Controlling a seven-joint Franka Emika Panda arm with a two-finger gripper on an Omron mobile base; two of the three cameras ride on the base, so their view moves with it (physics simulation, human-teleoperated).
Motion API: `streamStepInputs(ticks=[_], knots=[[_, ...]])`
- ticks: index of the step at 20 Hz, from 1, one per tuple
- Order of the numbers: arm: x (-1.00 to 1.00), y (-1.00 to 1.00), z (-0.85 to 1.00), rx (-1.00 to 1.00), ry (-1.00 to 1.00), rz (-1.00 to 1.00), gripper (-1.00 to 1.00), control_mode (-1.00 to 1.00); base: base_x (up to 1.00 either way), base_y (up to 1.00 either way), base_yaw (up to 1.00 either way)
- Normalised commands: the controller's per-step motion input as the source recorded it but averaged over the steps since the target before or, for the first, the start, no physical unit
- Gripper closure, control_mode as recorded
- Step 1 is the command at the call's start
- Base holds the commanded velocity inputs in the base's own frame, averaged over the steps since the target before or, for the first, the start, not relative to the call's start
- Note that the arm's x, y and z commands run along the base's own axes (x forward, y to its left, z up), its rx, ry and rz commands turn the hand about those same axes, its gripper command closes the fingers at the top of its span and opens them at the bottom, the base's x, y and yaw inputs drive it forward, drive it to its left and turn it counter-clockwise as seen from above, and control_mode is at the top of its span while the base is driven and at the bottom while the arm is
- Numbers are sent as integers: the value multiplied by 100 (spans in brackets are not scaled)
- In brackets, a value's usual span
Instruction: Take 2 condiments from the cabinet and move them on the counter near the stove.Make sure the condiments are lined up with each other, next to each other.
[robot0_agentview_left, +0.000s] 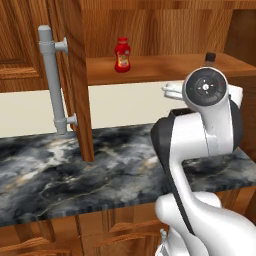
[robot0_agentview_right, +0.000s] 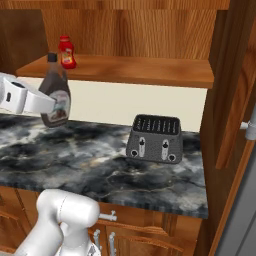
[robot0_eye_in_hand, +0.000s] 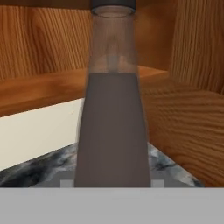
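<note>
hand (robot0_agentview_right: 50, 106) pinching dark bottle (robot0_agentview_right: 55, 97), upright, clear of shelf; tabletop (robot0_agentview_right: 100, 155) lies right below hand, ketchup (robot0_agentview_right: 66, 52) behind it.

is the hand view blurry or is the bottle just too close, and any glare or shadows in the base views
Hand view: the tall dark grey-brown bottle sits very close, its edges soft. Right base view: the same bottle, in the gripper, looks crisp; the dark slotted toaster throws only a faint shadow. Left base view: no glare on the red ketchup bottle.
</note>
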Motion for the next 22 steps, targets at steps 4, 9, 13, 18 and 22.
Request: streamStepInputs(ticks=[4, 9, 13, 18, 22], knots=[[4, 15, -25, 0, 3, 7, 100, -100, 0, 0, 0], [9, 8, -8, 0, 5, 2, 100, 100, 0, 0, 0], [0, 0, 0, 0, 0, 0, 100, 100, -78, -6, 0], [0, 0, 0, 0, 0, 0, 100, 100, -100, -1, 0], [0, 0, 0, 0, 0, 0, 100, 100, -90, 0, 11]])
